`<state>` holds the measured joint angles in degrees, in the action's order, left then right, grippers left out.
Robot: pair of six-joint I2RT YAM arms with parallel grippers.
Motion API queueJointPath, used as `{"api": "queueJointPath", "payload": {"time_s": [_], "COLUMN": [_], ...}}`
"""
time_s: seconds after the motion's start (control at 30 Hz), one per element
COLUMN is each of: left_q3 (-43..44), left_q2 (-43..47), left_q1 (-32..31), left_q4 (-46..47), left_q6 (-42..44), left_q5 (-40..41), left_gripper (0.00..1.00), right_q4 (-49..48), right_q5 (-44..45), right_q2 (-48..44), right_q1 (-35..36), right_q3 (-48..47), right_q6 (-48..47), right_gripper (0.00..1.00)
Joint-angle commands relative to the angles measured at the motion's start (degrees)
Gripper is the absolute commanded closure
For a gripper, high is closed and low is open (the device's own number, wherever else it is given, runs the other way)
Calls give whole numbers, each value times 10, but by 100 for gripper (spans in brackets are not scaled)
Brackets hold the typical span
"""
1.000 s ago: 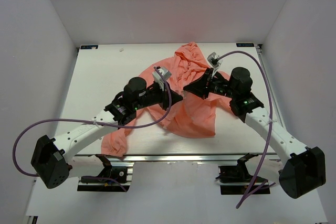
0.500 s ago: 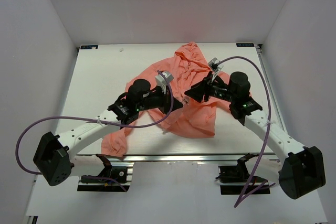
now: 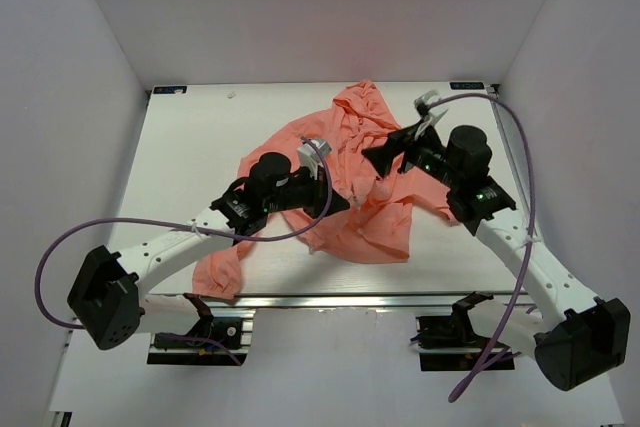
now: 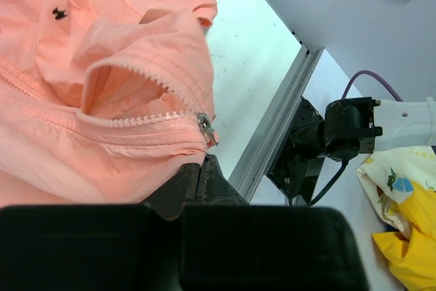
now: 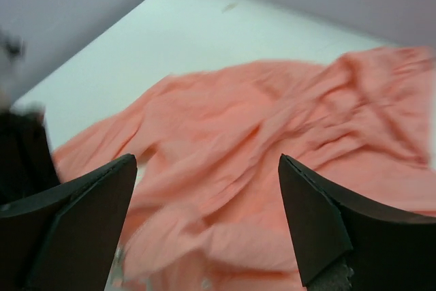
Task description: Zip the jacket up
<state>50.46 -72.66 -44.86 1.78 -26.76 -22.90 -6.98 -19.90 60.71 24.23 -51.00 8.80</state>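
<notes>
Jacket: a salmon-pink jacket (image 3: 375,222) lies crumpled and wrinkled mid-way across the white counter (image 3: 200,132), between the two arms.
Hood: the hood (image 3: 362,105) points toward the far edge.
Sleeve: one sleeve (image 3: 218,272) trails to the near left edge.
Left hand: the left hand (image 3: 338,204) sits well above the counter at the jacket's left front, its fingers (image 4: 197,185) pressed together and pinching the fabric edge just below the zipper's lower end.
Zipper: the zipper slider (image 4: 204,127) sits at the bottom of the track. Above it the two rows of teeth part in a loop, so the front is unzipped.
Chest mark: a tiny dark chest mark (image 4: 59,13) shows on the fabric above the zipper.
Right hand: the right hand (image 3: 374,156) hovers above the jacket's upper right part, fingers spread wide, gripping nothing.
</notes>
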Motion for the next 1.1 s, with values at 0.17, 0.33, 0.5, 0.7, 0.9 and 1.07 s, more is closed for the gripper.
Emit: {"api": "queueJointPath", "payload": {"time_s": [0.17, 0.33, 0.5, 0.7, 0.9, 1.07], "left_q3": [16, 10, -4, -8, -27, -33], "left_q2": [-28, -18, 2, 16, 14, 16], "left_q1": [-1, -1, -1, -1, -1, -2], "left_q4": [13, 18, 19, 7, 36, 35], "left_q6": [-45, -69, -71, -72, -96, -99], "left_q5": [-7, 0, 8, 14, 8, 14], "left_gripper": [100, 100, 100, 100, 100, 100], "right_q4": [50, 157, 297, 384, 321, 235], "right_q5": [299, 295, 337, 305, 212, 273], "right_q2": [40, -9, -80, -186, -224, -179], "right_q1": [1, 36, 133, 186, 208, 289], "right_q3": [-232, -149, -68, 21, 116, 143], "right_q6": [138, 126, 142, 170, 191, 199], "right_gripper": [11, 11, 11, 10, 11, 11]}}
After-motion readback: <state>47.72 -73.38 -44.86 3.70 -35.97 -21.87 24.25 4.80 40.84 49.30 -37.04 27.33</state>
